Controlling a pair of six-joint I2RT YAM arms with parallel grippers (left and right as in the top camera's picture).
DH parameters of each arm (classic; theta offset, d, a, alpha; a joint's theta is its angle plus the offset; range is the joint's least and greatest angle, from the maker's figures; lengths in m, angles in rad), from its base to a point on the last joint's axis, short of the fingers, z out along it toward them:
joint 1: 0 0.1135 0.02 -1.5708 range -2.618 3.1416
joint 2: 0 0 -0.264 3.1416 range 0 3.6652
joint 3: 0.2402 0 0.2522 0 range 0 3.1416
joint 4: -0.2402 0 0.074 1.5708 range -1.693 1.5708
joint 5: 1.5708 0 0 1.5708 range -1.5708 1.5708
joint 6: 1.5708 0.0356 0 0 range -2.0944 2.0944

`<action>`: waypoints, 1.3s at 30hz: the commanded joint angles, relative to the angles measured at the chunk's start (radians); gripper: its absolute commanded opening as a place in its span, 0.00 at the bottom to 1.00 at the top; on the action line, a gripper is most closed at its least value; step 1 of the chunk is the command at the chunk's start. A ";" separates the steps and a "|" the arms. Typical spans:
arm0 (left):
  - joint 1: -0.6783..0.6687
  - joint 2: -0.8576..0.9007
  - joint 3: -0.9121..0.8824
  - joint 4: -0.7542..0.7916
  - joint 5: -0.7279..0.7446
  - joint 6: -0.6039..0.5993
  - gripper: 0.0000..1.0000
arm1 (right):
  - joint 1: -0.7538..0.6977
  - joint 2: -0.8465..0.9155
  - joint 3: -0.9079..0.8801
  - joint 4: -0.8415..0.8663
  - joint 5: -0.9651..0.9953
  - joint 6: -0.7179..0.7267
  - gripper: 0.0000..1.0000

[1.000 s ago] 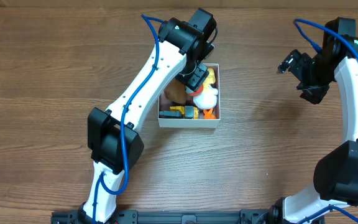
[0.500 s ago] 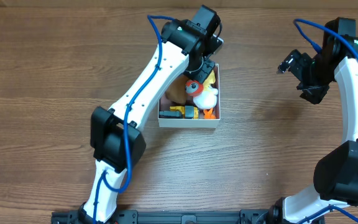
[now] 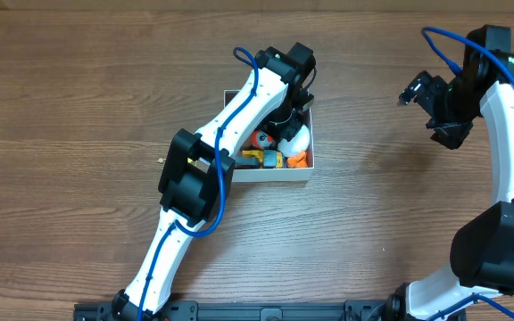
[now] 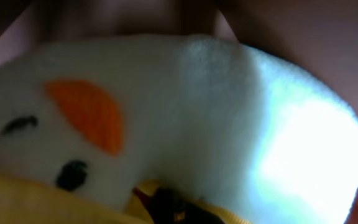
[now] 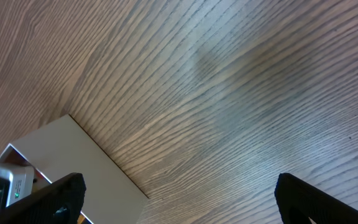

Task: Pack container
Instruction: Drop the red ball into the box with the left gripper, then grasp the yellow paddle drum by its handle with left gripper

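Lying in the container (image 3: 270,175), a white plush (image 4: 185,106) bears orange patches.

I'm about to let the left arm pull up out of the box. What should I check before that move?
1. The white plush lies inside the container walls: ok.
2. The left claw has let go of the plush: cannot tell; its fingers show in no view.
3. The left wrist view is usable: not ok; the plush fills it.
4. The right claw is open over bare table, apart from the container: ok.
5. The other toys sit below the rim: cannot tell; the left arm covers part of the box.
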 commanded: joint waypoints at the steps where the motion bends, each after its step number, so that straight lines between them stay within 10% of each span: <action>1: 0.000 -0.122 0.008 0.013 -0.033 0.009 0.24 | -0.001 -0.012 0.016 0.003 -0.005 0.006 1.00; 8: 0.009 -0.385 0.012 -0.027 -0.106 -0.051 0.66 | -0.001 -0.012 0.016 0.003 -0.005 0.005 1.00; 13: 0.063 -0.503 0.012 -0.182 -0.149 -0.086 0.76 | -0.001 -0.012 0.016 0.003 -0.005 0.006 1.00; 23: 0.328 -0.514 -0.176 -0.336 -0.127 -0.138 0.73 | -0.001 -0.012 0.016 0.003 -0.005 0.006 1.00; 32: 0.424 -0.514 -0.758 0.053 0.022 -0.089 0.70 | -0.001 -0.012 0.016 0.003 -0.005 0.006 1.00; 39: 0.425 -0.514 -0.947 0.255 -0.036 -0.110 0.37 | -0.001 -0.012 0.016 0.003 -0.005 0.006 1.00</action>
